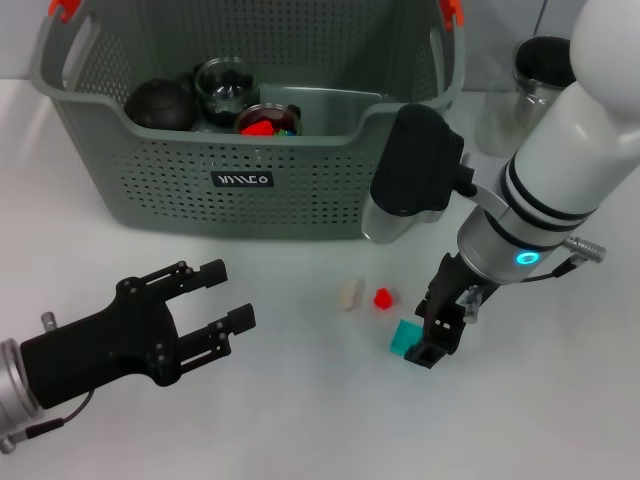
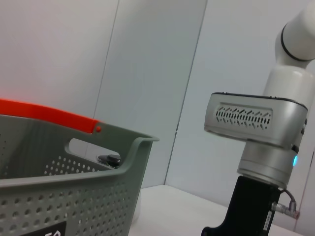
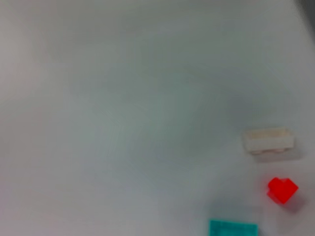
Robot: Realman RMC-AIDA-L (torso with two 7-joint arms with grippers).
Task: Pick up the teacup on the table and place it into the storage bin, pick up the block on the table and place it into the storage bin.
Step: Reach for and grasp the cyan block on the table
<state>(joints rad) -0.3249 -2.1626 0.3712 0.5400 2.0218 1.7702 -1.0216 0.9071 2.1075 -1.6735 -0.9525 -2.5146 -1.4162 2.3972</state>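
The grey-green storage bin [image 1: 300,190] stands at the back of the table, and its wall also fills the lower left of the left wrist view [image 2: 74,196]. A glass teacup [image 1: 225,85] sits inside the bin beside a dark round pot [image 1: 160,103] and a second cup [image 1: 266,122] holding something red. On the table lie a cream block [image 1: 348,295], a red block [image 1: 383,298] and a teal block [image 1: 403,337]. My right gripper [image 1: 432,352] reaches down to the table and is close to the teal block's right side. My left gripper [image 1: 230,294] hovers open at the lower left, holding nothing.
A glass jug with a black lid [image 1: 540,70] stands at the back right, behind my right arm. Orange clips [image 1: 62,8] mark the bin's handles. The right wrist view shows the cream block [image 3: 268,140], red block [image 3: 282,190] and teal block [image 3: 233,229] on bare white table.
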